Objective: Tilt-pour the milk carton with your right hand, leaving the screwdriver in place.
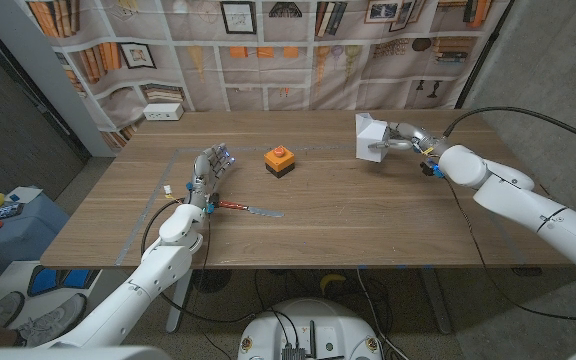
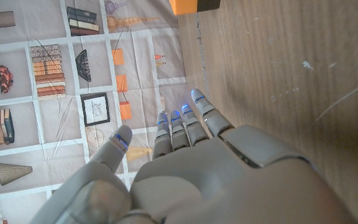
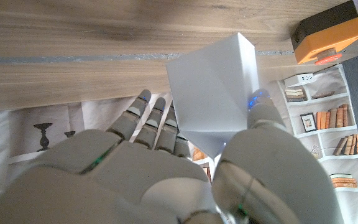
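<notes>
Screwdriver first, nearest my side: a slim tool with a red handle and a silvery shaft (image 1: 247,208), lying flat on the brown wooden table (image 1: 368,215) just beside my left hand (image 1: 208,172). I see that hand standing a little farther in, holding nothing, its grey fingers (image 2: 199,112) straight and slightly apart with blue-lit tips. I can't tell from the head view whether it touches the tool's handle.

Farther back, about mid-table, sits a small orange box with a black base and a red button on top (image 1: 280,160); its orange-and-black corner also shows past my left fingertips in the left wrist view.

On the far right, my right hand (image 1: 405,139) grips the white, angular milk carton (image 1: 372,137). In the right wrist view the carton (image 3: 216,93) is clamped between the fingers (image 3: 157,121) on one side and the thumb on the other. It leans to one side rather than standing upright. Its base is clear of the wood.

Behind the table hangs a backdrop printed with bookshelves and framed pictures (image 1: 268,50).
</notes>
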### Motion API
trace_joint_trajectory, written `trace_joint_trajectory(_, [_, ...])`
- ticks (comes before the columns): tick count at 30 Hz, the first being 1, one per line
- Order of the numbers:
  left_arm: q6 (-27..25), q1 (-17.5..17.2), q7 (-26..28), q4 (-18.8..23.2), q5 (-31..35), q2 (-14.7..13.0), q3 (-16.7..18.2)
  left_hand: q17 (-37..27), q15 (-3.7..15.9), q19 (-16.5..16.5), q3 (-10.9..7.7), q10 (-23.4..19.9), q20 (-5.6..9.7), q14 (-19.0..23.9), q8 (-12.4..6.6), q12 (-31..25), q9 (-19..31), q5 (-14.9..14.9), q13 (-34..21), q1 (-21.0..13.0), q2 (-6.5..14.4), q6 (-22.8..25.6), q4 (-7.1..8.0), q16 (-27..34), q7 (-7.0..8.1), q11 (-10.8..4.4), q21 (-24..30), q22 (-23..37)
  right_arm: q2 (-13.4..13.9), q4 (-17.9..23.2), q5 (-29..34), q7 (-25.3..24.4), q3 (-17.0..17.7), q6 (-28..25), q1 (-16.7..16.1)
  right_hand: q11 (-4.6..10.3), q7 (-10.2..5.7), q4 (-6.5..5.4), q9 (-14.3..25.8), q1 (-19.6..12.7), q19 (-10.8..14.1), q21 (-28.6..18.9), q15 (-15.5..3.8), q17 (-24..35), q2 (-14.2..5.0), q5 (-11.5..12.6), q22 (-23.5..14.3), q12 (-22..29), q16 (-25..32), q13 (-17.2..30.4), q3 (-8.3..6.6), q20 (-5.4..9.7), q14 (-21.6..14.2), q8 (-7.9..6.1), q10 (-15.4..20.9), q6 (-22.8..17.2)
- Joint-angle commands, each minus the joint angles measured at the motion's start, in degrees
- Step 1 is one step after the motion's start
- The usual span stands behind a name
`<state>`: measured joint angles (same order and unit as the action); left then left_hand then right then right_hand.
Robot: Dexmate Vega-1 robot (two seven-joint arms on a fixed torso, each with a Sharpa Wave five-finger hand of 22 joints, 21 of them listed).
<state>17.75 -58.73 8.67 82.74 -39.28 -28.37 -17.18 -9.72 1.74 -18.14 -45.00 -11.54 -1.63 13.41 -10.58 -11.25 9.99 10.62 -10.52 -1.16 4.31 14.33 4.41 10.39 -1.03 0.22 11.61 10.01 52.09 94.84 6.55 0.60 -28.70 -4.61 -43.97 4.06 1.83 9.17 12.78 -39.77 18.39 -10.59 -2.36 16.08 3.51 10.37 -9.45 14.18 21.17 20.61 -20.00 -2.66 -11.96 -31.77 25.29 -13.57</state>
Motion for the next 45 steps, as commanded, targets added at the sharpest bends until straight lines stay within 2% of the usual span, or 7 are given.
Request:
trace_joint_trajectory(1, [-0.3, 0.71, -0.18, -0.44, 0.0, 0.22, -0.22, -0.14, -0.29, -0.27, -0.33, -0.24, -0.17, 0.22, -0.03, 0.01, 0.29, 0.19, -0.12, -0.12, 3.75, 0.12, 0.0, -0.09, -0.07, 0.02, -0.08, 0.08, -2.23, -3.94, 2.28, -6.78, -1.71, 4.05, -0.26, -0.05, -0.26, -0.03, -0.03, -0.2, 0.43, -0.28, -0.37, 0.06, 0.55, 0.52, -0.25, 0.08, 0.09, 0.25, 0.38, 0.88, -0.14, 0.05, -0.08, 0.06])
trace_joint_trajectory(4, [-0.16, 0.63, -0.14, -0.49, -0.01, 0.32, -0.22, -0.14, -0.29, -0.24, -0.34, -0.22, -0.2, 0.22, -0.03, 0.02, 0.29, 0.19, -0.12, -0.11, 3.76, 0.13, 0.0, -0.09, -0.08, -0.03, -0.1, 0.08, -2.72, -4.89, 2.69, -7.39, -2.12, 4.88, -0.07, 0.03, -0.18, -0.01, -0.05, -0.24, 0.58, -0.34, -0.45, 0.05, 0.64, 0.58, -0.24, 0.05, 0.08, 0.27, 0.41, 0.95, -0.17, 0.06, -0.13, 0.0])
trace_joint_trajectory(10, [-0.1, 0.01, 0.37, -0.13, -0.11, 0.4, -0.07, -0.14, -0.3, -0.26, -0.35, -0.26, -0.2, 0.24, -0.01, 0.0, 0.29, 0.19, -0.13, -0.1, 3.74, 0.08, 0.01, -0.08, -0.06, 0.04, -0.09, 0.08, -4.78, -7.71, 5.04, -13.12, -2.64, 7.53, -0.52, 0.08, -0.37, 0.02, -0.12, -0.29, 0.56, -0.32, -0.76, 0.03, 0.94, 0.75, -0.24, 0.21, 0.18, 0.34, 0.54, 0.97, -0.59, -0.05, 0.33, -0.48])
trace_joint_trajectory(11, [-0.08, -0.02, 0.38, -0.13, -0.12, 0.41, -0.07, -0.14, -0.27, -0.26, -0.35, -0.27, -0.22, 0.24, -0.02, -0.01, 0.29, 0.19, -0.13, -0.1, 3.74, 0.09, 0.01, -0.08, -0.03, 0.01, -0.1, 0.08, -5.12, -8.16, 5.39, -13.75, -2.8, 7.76, -0.5, 0.46, -0.84, 0.14, -0.15, -0.64, 0.66, -0.35, -0.83, 0.02, 0.88, 0.86, -0.24, 0.33, 0.2, 0.37, 0.42, 1.1, -0.72, -0.2, 0.69, -0.92])
trace_joint_trajectory(30, [-0.61, 0.9, -0.42, -0.68, -0.25, 0.48, -0.5, -0.15, -0.36, -0.27, -0.42, -0.31, -0.24, 0.2, -0.04, -0.03, 0.3, 0.17, -0.13, -0.07, 3.75, 0.13, 0.03, -0.09, -0.06, 0.0, -0.12, 0.09, -10.83, -16.94, 6.7, -19.98, -5.68, 13.02, 0.72, 0.5, -0.78, 0.15, -0.3, -1.31, 1.04, -0.39, -1.2, 0.06, 0.88, 1.15, -0.23, 0.39, 0.33, 0.53, 0.34, 1.61, -1.16, -0.23, 1.25, -1.37])
trace_joint_trajectory(45, [-0.97, 1.21, -0.26, -0.5, -0.14, 0.29, -0.5, -0.15, -0.34, -0.29, -0.48, -0.26, -0.23, 0.23, -0.02, -0.01, 0.3, 0.17, -0.13, -0.05, 3.74, 0.06, 0.03, -0.08, -0.11, 0.0, -0.13, 0.09, -13.09, -20.99, 7.09, -22.85, -7.12, 14.56, 1.71, 0.84, -1.06, 0.18, -0.38, -1.92, 1.3, -0.41, -1.5, 0.1, 0.79, 1.29, -0.22, 0.39, 0.35, 0.66, 0.24, 1.9, -1.28, -0.33, 1.61, -1.83])
